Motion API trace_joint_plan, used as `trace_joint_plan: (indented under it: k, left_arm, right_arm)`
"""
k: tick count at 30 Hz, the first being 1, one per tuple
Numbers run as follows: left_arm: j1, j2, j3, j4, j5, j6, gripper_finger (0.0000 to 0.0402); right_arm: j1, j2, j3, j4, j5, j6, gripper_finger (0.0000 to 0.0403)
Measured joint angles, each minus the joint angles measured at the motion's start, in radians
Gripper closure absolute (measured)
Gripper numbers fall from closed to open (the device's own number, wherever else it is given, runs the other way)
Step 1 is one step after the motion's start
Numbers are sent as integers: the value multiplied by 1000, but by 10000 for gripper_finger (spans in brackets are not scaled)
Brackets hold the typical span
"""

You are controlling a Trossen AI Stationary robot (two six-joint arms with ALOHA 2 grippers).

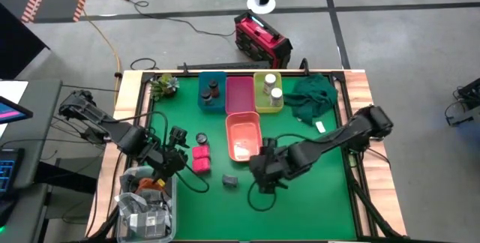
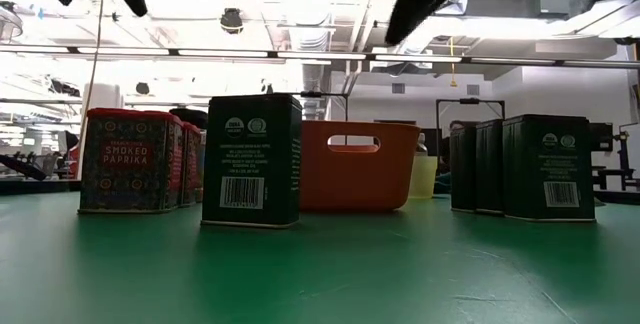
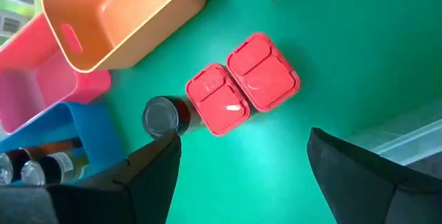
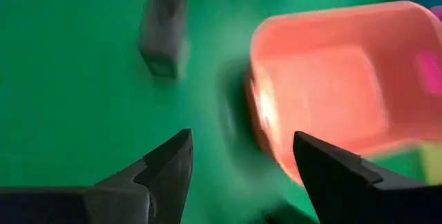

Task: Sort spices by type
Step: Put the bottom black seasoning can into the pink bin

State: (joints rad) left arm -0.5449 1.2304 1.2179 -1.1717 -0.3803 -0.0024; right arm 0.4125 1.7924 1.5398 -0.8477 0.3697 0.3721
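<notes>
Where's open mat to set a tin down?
Bare mat runs along the near edge, in front of the grey pack and right gripper. Crowded: around the magenta blocks, the jar and the left gripper.

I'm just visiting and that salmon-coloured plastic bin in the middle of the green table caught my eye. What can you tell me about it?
The salmon-coloured plastic bin is a smooth open-topped tub with rounded corners and a slot handle cut in its end wall. It stands upright on the green table surface, just in front of the pink bin. From above it looks nearly empty, with only a pale patch inside. The right gripper, open, is beside it, not touching.
</notes>
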Motion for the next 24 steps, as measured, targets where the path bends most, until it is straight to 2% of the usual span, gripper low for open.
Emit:
trace_joint_plan:
  k: [3, 15, 19, 24]
  left_arm:
    - [0, -14, 0, -3, -1, -21, 100]
    - [0, -165, -40, 9, -2, -165, 100]
    - [-1, -180, -46, 12, -2, -206, 100]
    - [-17, -185, -46, 12, -1, -238, 100]
  right_arm:
    - [-2, 81, 80, 66, -27, -53, 127]
    - [-25, 374, 447, -29, -89, -140, 127]
    - [-37, 433, 515, -43, -121, -153, 127]
    - [-53, 489, 538, -88, -159, -164, 127]
